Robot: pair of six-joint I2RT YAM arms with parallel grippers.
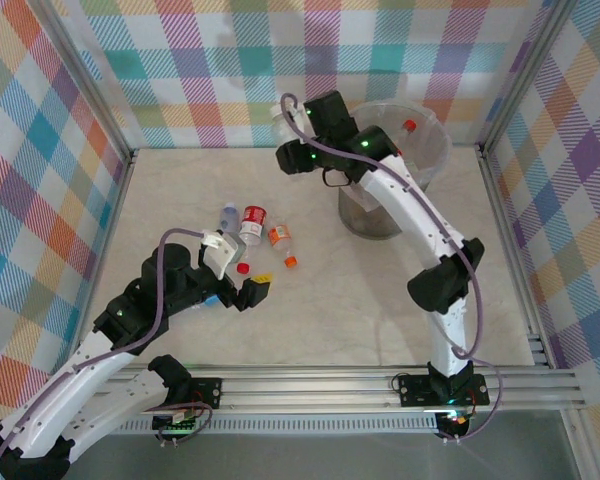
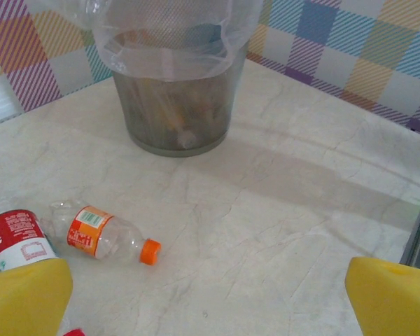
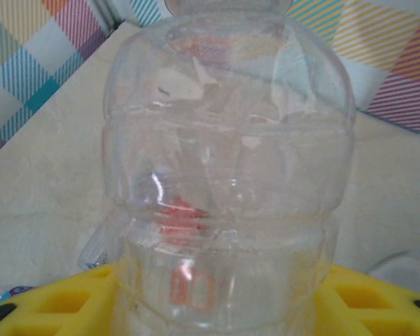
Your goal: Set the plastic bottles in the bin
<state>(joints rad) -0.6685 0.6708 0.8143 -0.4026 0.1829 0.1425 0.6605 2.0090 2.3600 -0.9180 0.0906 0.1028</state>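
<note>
My right gripper [image 3: 217, 311] is shut on a clear plastic bottle [image 3: 227, 140], which stands between its yellow fingers [image 3: 52, 301]. In the top view this held bottle [image 1: 283, 122] hangs high, left of the bin [image 1: 420, 160]. The bin is a translucent grey wastebasket with a bag liner [image 2: 175, 42], and several bottles lie inside it. On the table lie an orange-label bottle [image 2: 101, 238], a red-label bottle [image 2: 14, 241] and a blue-capped clear bottle [image 1: 229, 216]. My left gripper [image 2: 210, 308] is open, high over the table just left of the orange-label bottle.
The red-label bottle's red cap [image 1: 243, 268] lies by my left gripper [image 1: 235, 290]. Checked walls and a metal frame [image 1: 110, 215] enclose the marble table [image 1: 360, 310]. Open tabletop stretches between the lying bottles and the bin.
</note>
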